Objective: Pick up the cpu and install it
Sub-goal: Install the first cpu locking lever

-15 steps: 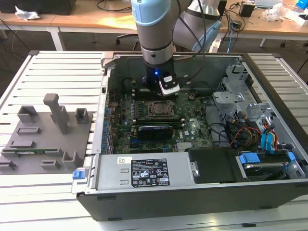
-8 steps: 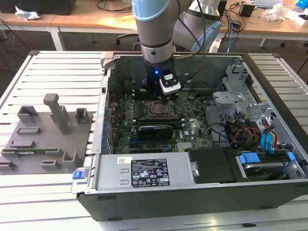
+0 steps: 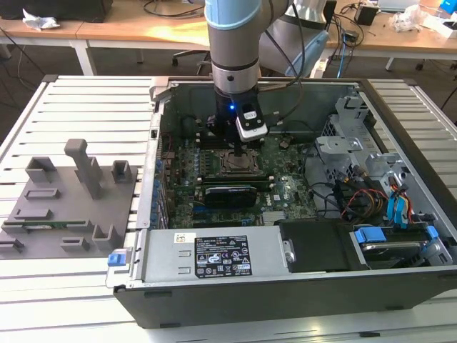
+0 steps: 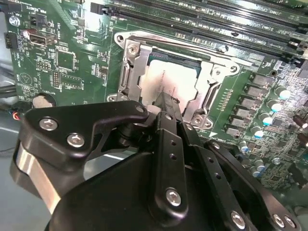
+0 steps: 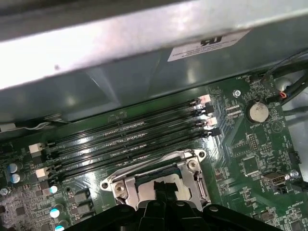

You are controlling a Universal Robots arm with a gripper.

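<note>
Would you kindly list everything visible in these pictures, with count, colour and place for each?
cpu: one, silvery-white, lying inside the socket frame, under the fingertips.
socket frame: one, silver metal, on the motherboard; seen in both wrist views.
motherboard: one, green, on the floor of the computer case.
memory slots: several, black, in a row beside the socket frame.
coin battery: one, silver, on the motherboard.
computer case: one, black, open, on the slatted table.
fixture blocks: one group, grey, on the table at the exterior view's left.
slatted table: one, white.
desks: wooden, behind.
gripper: one, black, over the cpu.
arm: one, grey and light blue, reaching down into the case.
</note>
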